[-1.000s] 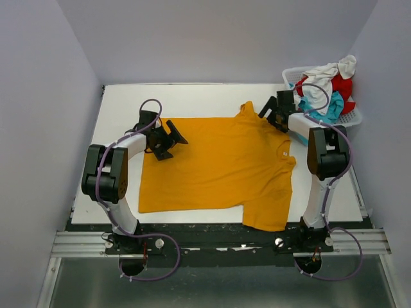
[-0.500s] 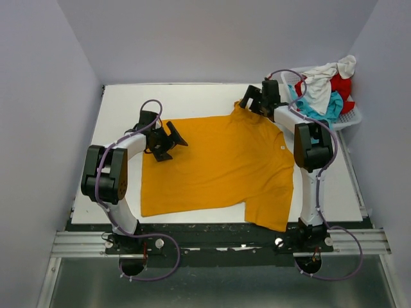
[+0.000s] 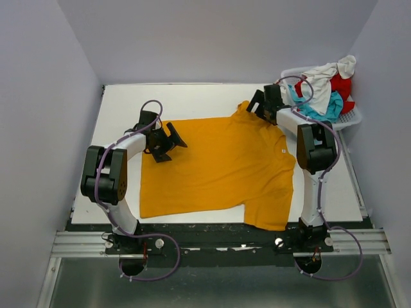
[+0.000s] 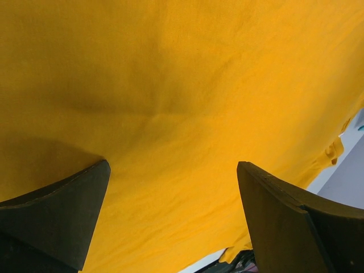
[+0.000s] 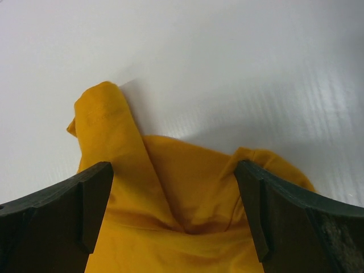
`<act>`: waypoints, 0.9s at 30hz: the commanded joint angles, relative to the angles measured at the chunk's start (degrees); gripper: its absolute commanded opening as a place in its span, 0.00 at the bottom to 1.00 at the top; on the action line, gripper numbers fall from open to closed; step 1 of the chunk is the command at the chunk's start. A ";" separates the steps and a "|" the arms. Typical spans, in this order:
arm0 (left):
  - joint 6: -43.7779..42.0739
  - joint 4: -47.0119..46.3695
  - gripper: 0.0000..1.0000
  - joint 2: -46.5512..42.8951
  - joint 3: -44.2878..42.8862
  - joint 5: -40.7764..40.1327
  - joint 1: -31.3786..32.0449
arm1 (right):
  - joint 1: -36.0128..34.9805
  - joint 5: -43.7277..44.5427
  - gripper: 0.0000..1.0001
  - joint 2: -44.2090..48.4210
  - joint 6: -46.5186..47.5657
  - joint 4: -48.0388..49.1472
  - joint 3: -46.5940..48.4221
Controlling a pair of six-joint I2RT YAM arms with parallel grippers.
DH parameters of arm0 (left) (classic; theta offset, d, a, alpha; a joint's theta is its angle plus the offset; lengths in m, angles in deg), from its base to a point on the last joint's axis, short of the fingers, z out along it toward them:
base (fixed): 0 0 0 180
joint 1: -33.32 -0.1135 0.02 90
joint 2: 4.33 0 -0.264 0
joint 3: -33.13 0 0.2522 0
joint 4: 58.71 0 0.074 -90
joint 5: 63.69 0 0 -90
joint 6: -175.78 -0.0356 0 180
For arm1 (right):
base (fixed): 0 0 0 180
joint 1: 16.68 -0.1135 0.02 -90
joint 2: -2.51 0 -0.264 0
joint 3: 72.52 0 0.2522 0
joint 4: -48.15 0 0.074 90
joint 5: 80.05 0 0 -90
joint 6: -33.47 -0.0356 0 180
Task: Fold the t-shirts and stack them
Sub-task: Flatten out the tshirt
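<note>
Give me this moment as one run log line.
mustard-orange t-shirt: spread on table | left gripper: open above t-shirt | right gripper: open over sleeve

White tabletop (image 3: 192,99), white plastic lattice basket (image 3: 352,118) at its far right corner, pale grey walls (image 3: 38,96) around, metal rail (image 3: 77,242) along the near edge

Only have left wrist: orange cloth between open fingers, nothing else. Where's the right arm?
Observer: Right gripper is at the far sleeve of the mustard-orange t-shirt, fingers open.
Operator: Gripping it?
Observer: No. The right wrist view shows the bunched sleeve lying on the white table between the fingers, unpinched.
Operator: Other shirts?
Observer: White, red and turquoise shirts are heaped in the basket at the table's far right corner.
</note>
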 commanded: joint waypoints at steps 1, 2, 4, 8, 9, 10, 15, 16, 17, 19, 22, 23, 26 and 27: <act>-1.57 3.36 0.99 -1.58 0.27 -2.44 -0.07 | 4.81 7.43 1.00 1.53 -8.28 -10.50 -6.09; -1.44 3.30 0.99 -1.63 0.42 -2.53 -0.07 | 5.27 7.85 1.00 2.22 -8.48 -10.44 -6.70; -1.35 3.13 0.99 -1.68 0.50 -2.48 -0.08 | 5.31 6.59 1.00 3.73 -5.57 -8.96 -7.11; -1.35 2.91 0.99 -1.16 0.27 -2.23 -0.10 | 5.03 -3.07 1.00 6.58 0.36 -2.45 -6.43; -1.49 2.99 0.98 -1.09 0.18 -2.13 -0.06 | 4.77 -3.69 1.00 6.93 1.74 -2.29 -5.31; -1.60 3.17 0.99 -1.08 0.09 -2.19 -0.10 | 4.34 -4.04 1.00 7.24 3.32 -2.20 -3.88; -1.77 3.28 0.99 -1.33 -0.43 -2.26 -0.10 | 3.61 -7.97 1.00 7.89 4.89 1.43 -0.48; -1.83 3.27 0.99 -1.28 -0.66 -2.14 -0.10 | 3.47 -9.04 1.00 7.77 4.85 2.26 -0.13; -1.94 3.67 0.99 -1.23 -1.13 -2.13 -0.06 | 3.19 -9.33 1.00 7.60 4.59 2.67 0.15; -2.17 4.02 0.99 -1.04 -2.05 -2.14 -0.05 | 2.68 -10.48 1.00 7.47 4.65 3.83 -0.03; -2.21 4.90 0.99 -0.44 -3.44 -2.30 -0.10 | 1.92 -12.02 1.00 7.65 4.49 4.93 -1.85; -2.19 4.85 0.98 -0.13 -3.70 -2.26 -0.09 | 1.73 -12.31 1.00 7.74 4.00 5.02 -3.19; -2.03 4.93 0.98 1.06 -4.97 -1.87 -0.16 | 1.32 -13.49 1.00 6.56 2.86 6.50 -5.08; -2.03 5.08 0.99 1.56 -5.49 -1.94 -0.26 | 1.29 -13.62 1.00 5.68 2.85 5.87 -4.81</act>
